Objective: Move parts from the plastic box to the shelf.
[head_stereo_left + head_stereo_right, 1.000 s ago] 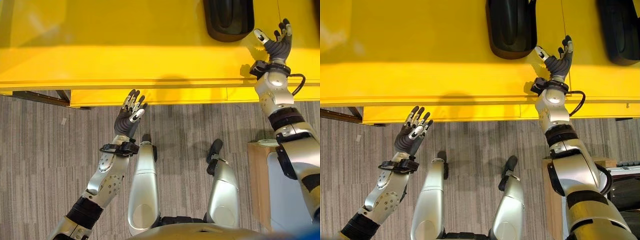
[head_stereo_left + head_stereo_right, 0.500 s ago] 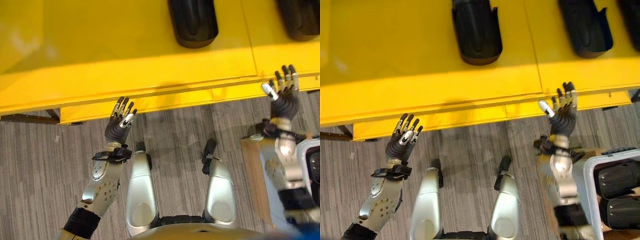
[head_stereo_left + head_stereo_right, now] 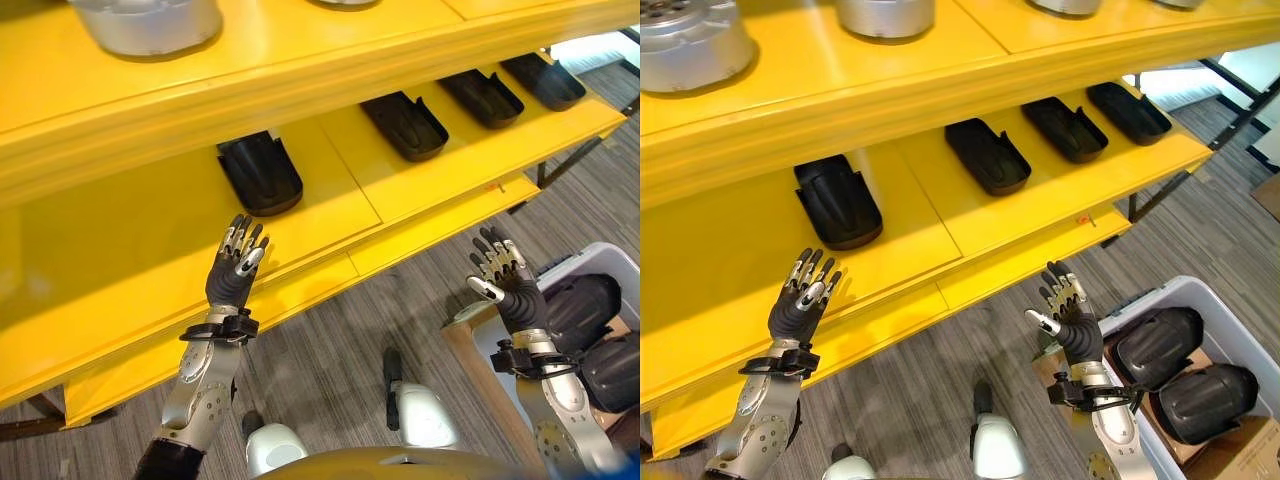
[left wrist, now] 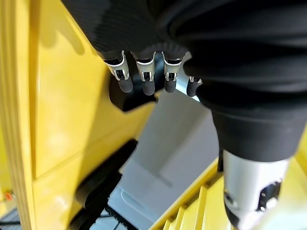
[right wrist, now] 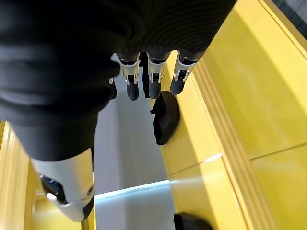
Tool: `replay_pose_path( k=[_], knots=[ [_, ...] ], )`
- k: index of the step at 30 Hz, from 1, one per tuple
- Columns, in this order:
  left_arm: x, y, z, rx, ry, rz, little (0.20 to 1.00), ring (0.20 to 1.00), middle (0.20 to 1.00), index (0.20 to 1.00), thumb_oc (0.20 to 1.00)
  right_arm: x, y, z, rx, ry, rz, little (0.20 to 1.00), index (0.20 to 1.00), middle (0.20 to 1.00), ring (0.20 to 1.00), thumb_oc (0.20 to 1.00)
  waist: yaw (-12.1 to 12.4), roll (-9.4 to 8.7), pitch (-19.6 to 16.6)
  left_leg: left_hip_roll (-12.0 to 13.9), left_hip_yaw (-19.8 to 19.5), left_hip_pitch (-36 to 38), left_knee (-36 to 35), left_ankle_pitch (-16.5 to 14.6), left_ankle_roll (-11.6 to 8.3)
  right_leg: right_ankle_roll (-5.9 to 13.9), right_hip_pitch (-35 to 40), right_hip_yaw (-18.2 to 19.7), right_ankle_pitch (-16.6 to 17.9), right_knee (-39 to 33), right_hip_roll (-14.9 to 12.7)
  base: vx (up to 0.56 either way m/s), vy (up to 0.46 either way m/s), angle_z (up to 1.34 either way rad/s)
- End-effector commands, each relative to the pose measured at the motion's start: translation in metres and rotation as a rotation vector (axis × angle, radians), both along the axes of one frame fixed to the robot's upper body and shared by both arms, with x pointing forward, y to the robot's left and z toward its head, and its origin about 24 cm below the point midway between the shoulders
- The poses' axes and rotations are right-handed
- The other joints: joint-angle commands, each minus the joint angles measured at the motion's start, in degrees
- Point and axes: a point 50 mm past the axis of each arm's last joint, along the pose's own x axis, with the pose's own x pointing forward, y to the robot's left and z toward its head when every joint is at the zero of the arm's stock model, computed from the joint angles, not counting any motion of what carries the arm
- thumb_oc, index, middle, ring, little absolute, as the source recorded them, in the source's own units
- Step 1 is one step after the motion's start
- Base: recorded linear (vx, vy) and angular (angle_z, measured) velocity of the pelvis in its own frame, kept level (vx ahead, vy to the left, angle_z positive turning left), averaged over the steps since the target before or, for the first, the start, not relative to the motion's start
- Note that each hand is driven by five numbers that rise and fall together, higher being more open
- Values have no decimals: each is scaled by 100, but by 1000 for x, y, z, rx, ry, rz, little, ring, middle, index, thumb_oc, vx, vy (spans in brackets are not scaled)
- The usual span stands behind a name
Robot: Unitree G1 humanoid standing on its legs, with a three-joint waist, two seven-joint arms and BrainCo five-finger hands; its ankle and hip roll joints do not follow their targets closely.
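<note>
Both hands are raised with fingers straight and spread, holding nothing: the left hand (image 3: 236, 272) before the near edge of the yellow shelf (image 3: 970, 215), the right hand (image 3: 1070, 317) lower right, beside the plastic box (image 3: 1240, 340). Two black parts (image 3: 1180, 370) lie in the box; four black parts (image 3: 837, 203) stand along the shelf, silver pots (image 3: 685, 45) above.

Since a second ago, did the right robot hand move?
Yes. The right robot hand pulled back off the yellow shelf, toward the plastic box.
</note>
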Motion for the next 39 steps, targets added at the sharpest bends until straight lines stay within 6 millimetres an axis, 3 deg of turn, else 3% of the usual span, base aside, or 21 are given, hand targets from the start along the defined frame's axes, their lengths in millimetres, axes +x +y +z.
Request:
replay_pose_path(
  k=[1,5,6,7,8,9,10,11,12,13,15,16,17,18,20,21,25,34,36,38,39],
  knots=[
    [3,-6,14,46,-88,-42,1000,1000,1000,1000,1000,8,-9,39,-38,-188,17,1000,1000,1000,1000,1000,-39,204,156,204,-19,-639,-730,2303,167,-91,156,-6,-1042,707,-52,53,-176,-17],
    [4,-14,8,24,-70,-53,1000,1000,1000,1000,1000,2,-16,37,-67,-169,-7,1000,1000,1000,1000,1000,-221,324,169,182,696,-632,-953,2751,-20,-243,435,-234,-1288,532,-20,-11,-137,22],
    [7,-16,6,25,-57,-54,1000,1000,1000,1000,1000,0,-19,37,-79,-165,-21,1000,1000,1000,1000,1000,-318,353,160,205,1155,-719,-1002,2854,-62,-297,499,-387,-1256,461,6,21,-191,50],
    [8,-19,6,21,-60,-69,1000,1000,1000,1000,1000,-5,-26,33,-98,-142,-47,1000,1000,1000,1000,1000,-381,350,147,-12,1343,-675,-1005,2601,39,-319,617,-516,-1252,318,-1,-39,-147,77],
    [8,-19,5,21,-59,-70,1000,1000,1000,1000,1000,-5,-26,33,-98,-141,-47,1000,1000,1000,1000,1000,-383,348,149,-20,1340,-676,-986,2574,52,-310,633,-521,-1246,304,-11,-12,-117,86],
    [7,-18,6,26,-60,-67,1000,1000,1000,1000,1000,-5,-25,31,-106,-131,-45,1000,1000,1000,1000,1000,-309,336,161,-217,1015,-747,-831,2343,169,-295,694,-466,-1201,172,2,-34,-41,69],
    [3,-14,7,31,-65,-44,1000,1000,1000,1000,1000,-3,-24,28,-102,-122,-35,1000,1000,1000,1000,1000,-44,266,194,-801,-28,-994,-583,1791,526,-315,699,-308,-976,-46,-8,-34,-45,-24],
    [3,-14,7,31,-65,-44,1000,1000,1000,1000,1000,-3,-24,28,-102,-122,-34,1000,1000,1000,1000,1000,-57,263,196,-807,-40,-1001,-569,1781,530,-311,708,-319,-977,-50,-14,30,-74,-108],
    [-3,-9,6,44,-63,-31,1000,1000,1000,1000,1000,-6,-23,24,-77,-102,-23,1000,1000,1000,1000,1000,37,93,184,-1055,-627,-989,-559,1555,619,-319,806,-182,-858,-167,4,93,-69,-148],
    [-6,-6,4,45,-54,-24,1000,1000,1000,1000,1000,-6,-23,22,-72,-92,-18,1000,1000,1000,1000,1000,91,35,159,-1225,-909,-987,-533,1425,680,-316,807,-81,-818,-193,18,121,-83,-125],
    [-13,-3,-1,50,-31,-10,1000,1000,1000,1000,1000,-4,-20,17,-49,-71,6,1000,1000,1000,1000,1000,271,-33,141,-1906,-1767,-992,-559,1088,884,-315,849,182,-708,-314,135,68,-36,-131],
    [-13,-3,-1,50,-31,-10,1000,1000,1000,1000,1000,-4,-20,17,-49,-71,6,1000,1000,1000,1000,1000,265,-32,131,-1909,-1773,-1009,-560,1100,886,-312,840,177,-693,-324,133,115,-26,-114],
    [-21,-1,-8,40,-5,-15,1000,1000,1000,1000,1000,-5,-19,14,-26,-50,38,1000,1000,1000,1000,1000,353,-77,2,-2591,-2174,-927,-681,930,1109,-299,891,440,-522,-511,324,92,-6,-45],
    [-21,-1,-8,40,-5,-15,1000,1000,1000,1000,1000,-5,-19,13,-26,-49,38,1000,1000,1000,1000,1000,360,-81,3,-2596,-2165,-920,-671,917,1116,-296,902,449,-527,-514,319,122,2,-53],
    [-24,0,-9,41,-1,-16,1000,1000,1000,1000,1000,-4,-17,10,-22,-30,54,1000,1000,1000,1000,1000,448,-128,-50,-2919,-2492,-937,-582,878,1192,-288,911,655,-479,-568,411,51,47,-76],
    [-28,2,-9,43,4,-10,1000,1000,1000,1000,1000,1,-11,9,-11,-30,75,1000,1000,1000,1000,1000,564,-177,-75,-3154,-2898,-885,-520,762,1342,-277,839,1041,-423,-511,548,57,84,-82],
    [-26,0,-10,27,4,-13,1000,1000,1000,1000,1000,2,-5,5,53,-13,81,1000,1000,1000,1000,1000,484,-187,-261,-2964,-2480,-714,-822,849,1343,-234,888,1102,-396,-617,545,77,98,-60],
    [-29,7,-9,42,18,19,1000,1000,1000,1000,1000,7,10,-4,71,28,122,1000,1000,1000,1000,1000,460,-183,-309,-2897,-1802,-340,-822,544,1654,4,694,1586,-386,3,528,43,95,-47],
    [-24,9,-6,64,10,26,1000,1000,1000,1000,1000,12,19,-4,86,27,149,1000,1000,1000,1000,1000,530,-140,-183,-2813,-1568,-359,-658,423,1686,98,442,1336,-502,552,484,-48,65,-82],
    [-22,12,-4,80,9,44,1000,1000,1000,1000,1000,16,27,-5,107,29,172,1000,1000,1000,1000,1000,674,-77,-41,-2660,-1301,-198,-660,342,1674,245,274,412,-451,912,-16,3,11,-103],
    [-22,12,-4,80,9,44,1000,1000,1000,1000,1000,16,27,-5,107,29,172,1000,1000,1000,1000,1000,672,-76,-51,-2659,-1302,-214,-664,355,1673,245,263,410,-434,897,-15,49,-29,-94]
  ],
)
